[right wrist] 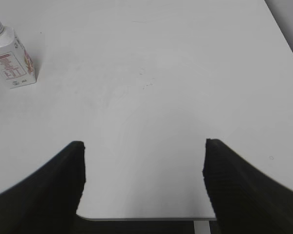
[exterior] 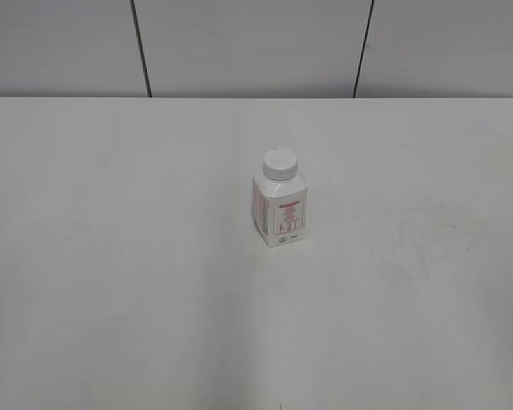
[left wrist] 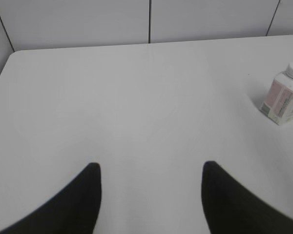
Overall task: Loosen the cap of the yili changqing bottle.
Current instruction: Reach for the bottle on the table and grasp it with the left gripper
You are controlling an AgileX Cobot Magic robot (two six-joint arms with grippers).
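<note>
Yili changqing bottle (exterior: 280, 207), upright, cap (exterior: 280, 163) on, mid-table (exterior: 111, 256). Left gripper (left wrist: 151, 170): fingers apart, bottle far right, well apart. Right gripper (right wrist: 144, 146): fingers apart, bottle far left, well apart.

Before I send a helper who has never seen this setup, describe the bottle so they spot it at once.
Look at the white table in front of the grey panelled wall. Near its middle stands the only object on it, a small white bottle, upright, with a squarish body, red-pink label print and a ribbed white screw cap.
</note>
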